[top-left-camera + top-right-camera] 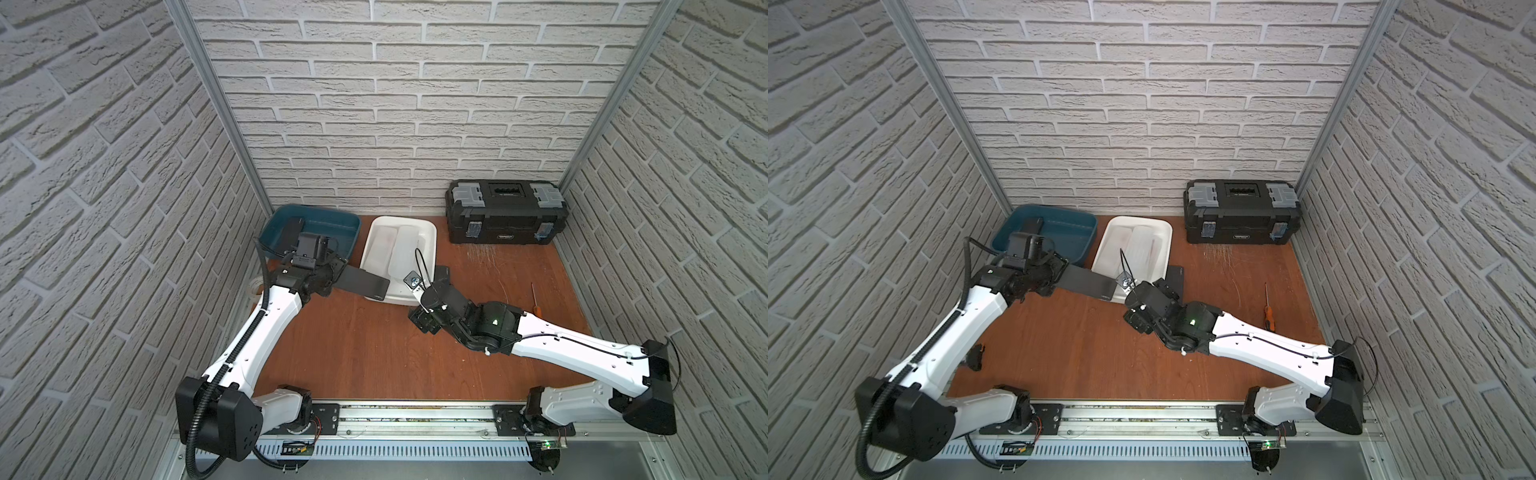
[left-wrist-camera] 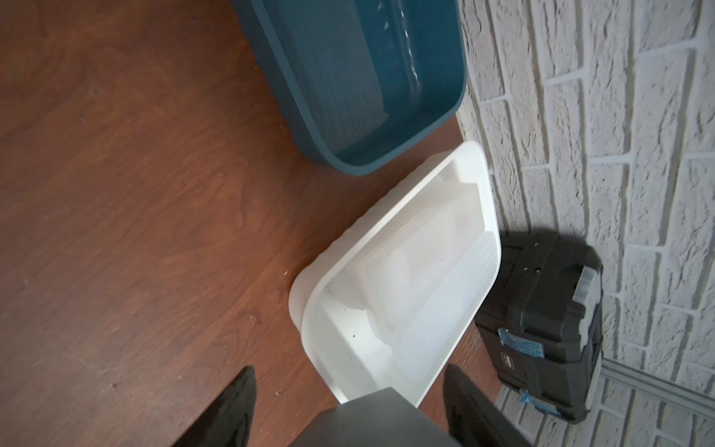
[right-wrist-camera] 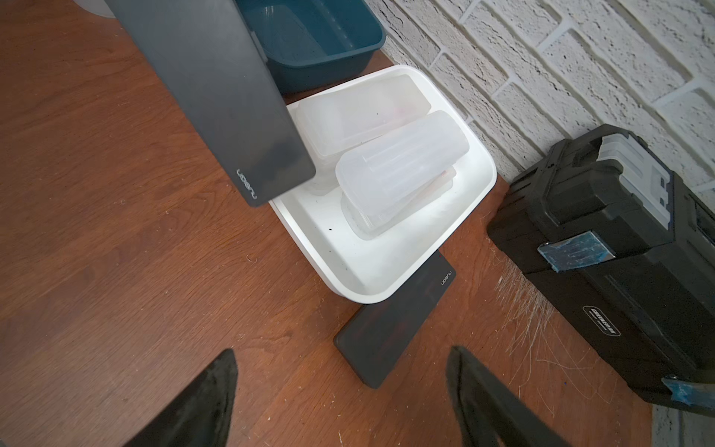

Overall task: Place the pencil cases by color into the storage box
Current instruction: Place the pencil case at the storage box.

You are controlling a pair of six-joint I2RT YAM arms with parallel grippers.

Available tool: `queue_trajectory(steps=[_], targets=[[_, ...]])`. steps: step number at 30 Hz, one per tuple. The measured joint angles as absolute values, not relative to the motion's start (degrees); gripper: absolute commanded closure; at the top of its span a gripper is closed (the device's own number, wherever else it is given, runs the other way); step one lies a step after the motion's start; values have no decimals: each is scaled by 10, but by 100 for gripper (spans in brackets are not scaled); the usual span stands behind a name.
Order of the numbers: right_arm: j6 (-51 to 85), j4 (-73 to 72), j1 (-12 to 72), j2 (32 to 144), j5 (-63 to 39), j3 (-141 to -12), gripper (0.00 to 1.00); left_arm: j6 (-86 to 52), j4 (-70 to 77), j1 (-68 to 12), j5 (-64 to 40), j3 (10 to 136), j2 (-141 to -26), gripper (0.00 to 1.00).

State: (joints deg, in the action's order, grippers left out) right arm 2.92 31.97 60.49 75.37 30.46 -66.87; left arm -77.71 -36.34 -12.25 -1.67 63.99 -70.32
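The black pencil case (image 1: 363,283) is pinched by the left gripper (image 1: 332,276), centre-left in a top view, over the white bin (image 1: 399,219) corner (frosted cases (image 1: 405,249) lie inside). A second black case (image 3: 394,321) is seen on the table (image 1: 353,345), with the right gripper (image 3: 342,358) spread and empty near it.

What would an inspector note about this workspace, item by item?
Surface: wooden tabletop, scratched near the toolbox.
Job's things: held black case over a corner of the white bin; second black case on the table beside that bin; third black case in the blue bin; frosted cases in the white bin.
Clutter: toolbox, orange-handled screwdriver.
Grippers: left gripper shut on the held black case; right gripper open, empty.
Cables: corrugated conduit on left arm; thin cable on right arm.
Surroundings: brick-pattern walls; metal rail in front.
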Motion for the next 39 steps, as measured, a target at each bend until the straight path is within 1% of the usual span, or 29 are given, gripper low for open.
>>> queue_trajectory(steps=[14, 20, 28, 39], targets=[[29, 319, 605, 754, 312, -661, 14, -767, -333, 34, -104, 703, -789, 57], [29, 319, 600, 755, 312, -659, 15, -776, -306, 83, -130, 740, -838, 57], [28, 316, 589, 757, 311, -656, 14, -785, -282, 120, -149, 806, -947, 57], [24, 306, 565, 781, 301, -653, 14, -762, -290, 126, -148, 984, -1125, 60]])
